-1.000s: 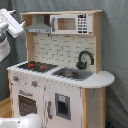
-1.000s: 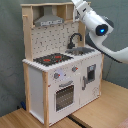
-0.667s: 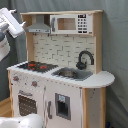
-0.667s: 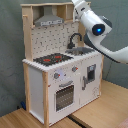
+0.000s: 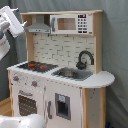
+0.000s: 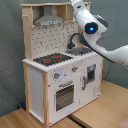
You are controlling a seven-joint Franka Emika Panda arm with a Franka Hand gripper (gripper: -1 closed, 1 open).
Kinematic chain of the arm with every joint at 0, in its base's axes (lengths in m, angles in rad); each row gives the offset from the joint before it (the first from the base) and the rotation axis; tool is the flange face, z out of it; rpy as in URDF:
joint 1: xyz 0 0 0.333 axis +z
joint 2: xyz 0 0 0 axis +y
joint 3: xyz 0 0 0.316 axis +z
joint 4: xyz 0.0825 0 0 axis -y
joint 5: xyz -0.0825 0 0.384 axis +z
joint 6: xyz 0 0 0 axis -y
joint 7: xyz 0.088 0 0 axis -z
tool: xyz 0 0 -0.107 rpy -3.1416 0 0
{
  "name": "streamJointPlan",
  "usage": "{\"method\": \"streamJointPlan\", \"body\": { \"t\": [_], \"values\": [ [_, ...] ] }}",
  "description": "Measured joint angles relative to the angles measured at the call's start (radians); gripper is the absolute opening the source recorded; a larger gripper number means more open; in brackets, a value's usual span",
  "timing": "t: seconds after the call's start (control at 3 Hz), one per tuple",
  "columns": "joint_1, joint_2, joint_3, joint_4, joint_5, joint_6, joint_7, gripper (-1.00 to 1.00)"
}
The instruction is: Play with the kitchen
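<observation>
First exterior view: the kitchen (image 5: 57, 75) is seen standing tall at centre, white panels and pale wood, on a wooden floor (image 5: 4, 107). The black-red hob (image 5: 36, 65) is set on its worktop, below and beside the pincer (image 5: 12, 21), which is held up at the first exterior view's left edge, level with the grey hood (image 5: 39, 25). The pincer is wide open, and nothing can be made out in its hold. The sink (image 5: 71, 74) and black tap (image 5: 85, 59) are placed farther off from the pincer, past the hob. Lowest down, the windowed oven door (image 5: 27, 103) is fitted. In the second exterior view the white arm (image 6: 92, 30) is seen reaching over the kitchen's top corner, above the tap, with a blue light shown on it. A grey curtain (image 5: 116, 45) is hung behind.
</observation>
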Motion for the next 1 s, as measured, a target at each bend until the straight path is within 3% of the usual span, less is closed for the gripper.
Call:
{"method": "streamJointPlan", "body": {
  "t": [1.0],
  "values": [
    [-0.156, 0.001, 0.025, 0.140, 0.001, -0.146, 0.213, 1.00]
  ]
}}
